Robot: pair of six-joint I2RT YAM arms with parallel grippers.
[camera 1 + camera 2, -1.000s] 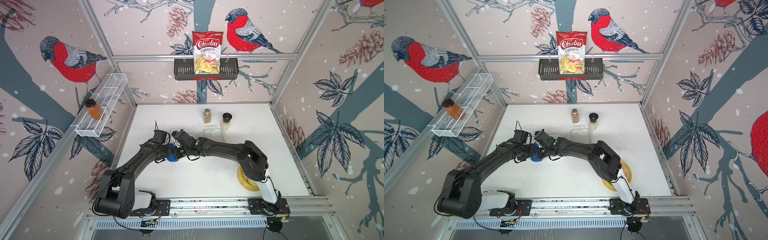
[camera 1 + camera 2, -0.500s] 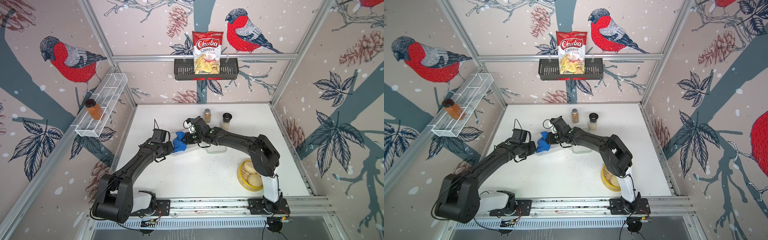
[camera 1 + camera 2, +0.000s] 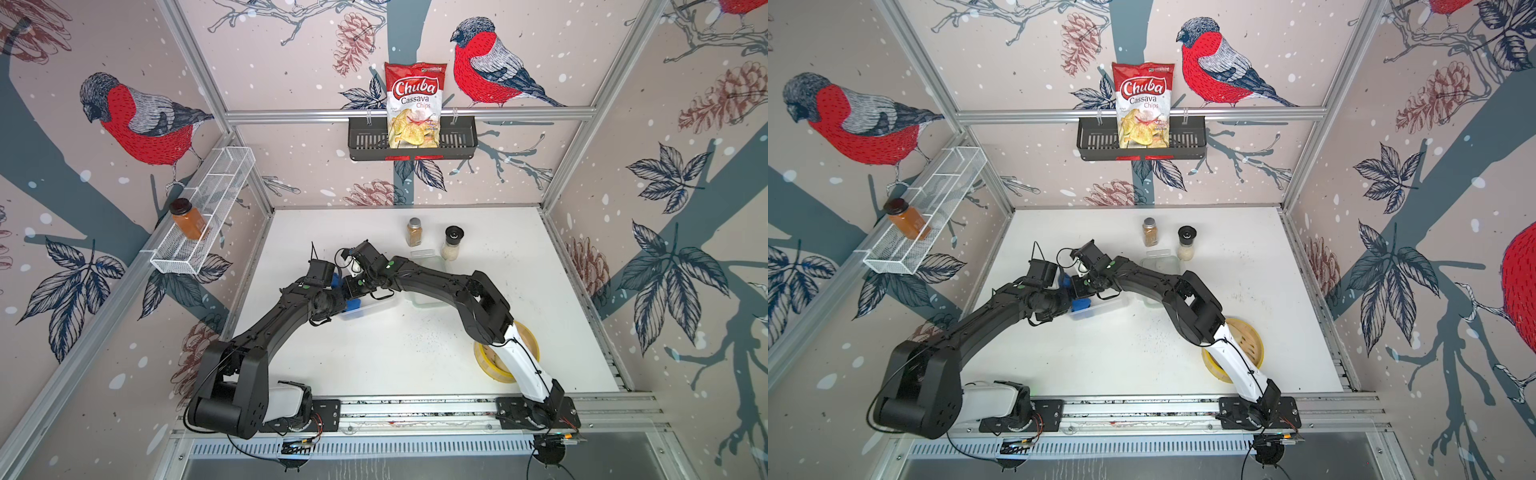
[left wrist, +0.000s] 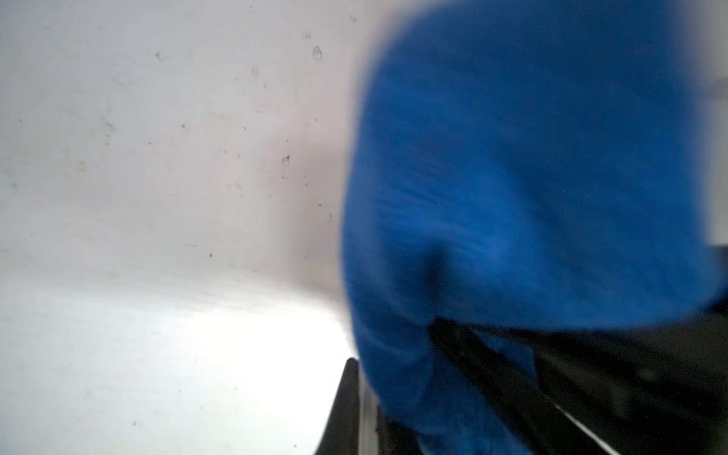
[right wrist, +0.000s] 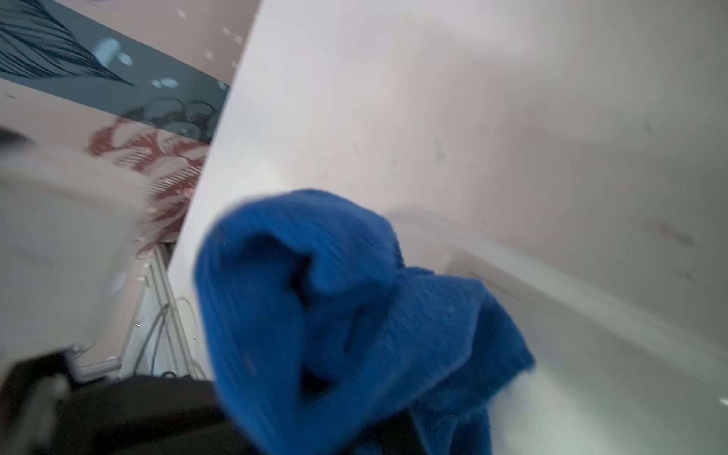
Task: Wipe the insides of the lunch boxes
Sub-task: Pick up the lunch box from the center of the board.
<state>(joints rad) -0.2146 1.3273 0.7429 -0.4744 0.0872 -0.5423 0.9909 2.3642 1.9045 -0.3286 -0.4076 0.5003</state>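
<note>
A clear lunch box (image 3: pixel 372 308) (image 3: pixel 1106 306) lies left of the table's middle in both top views. A blue cloth (image 3: pixel 353 305) (image 3: pixel 1080 304) sits in its left end. My right gripper (image 3: pixel 354 297) (image 3: pixel 1080 296) is shut on the cloth (image 5: pixel 315 315), which hides its fingers; the box rim (image 5: pixel 551 275) runs beside it. My left gripper (image 3: pixel 343 309) (image 3: pixel 1068 309) is shut, with what looks like the box's thin wall (image 4: pixel 368 409) pinched between its fingers, right beside the cloth (image 4: pixel 512 177). A second lunch box (image 3: pixel 430 259) (image 3: pixel 1160 262), green-rimmed, lies farther back, partly under the right arm.
A yellow bamboo steamer (image 3: pixel 528 345) stands at the front right, partly under the right arm. A spice jar (image 3: pixel 414 232) and a grinder (image 3: pixel 452 243) stand near the back. Crumbs speckle the white table (image 3: pixel 415 353). A wire shelf (image 3: pixel 208 216) hangs on the left wall.
My right gripper and the blue cloth swung toward the back of the table half a second ago and have come forward again to about where they were.
</note>
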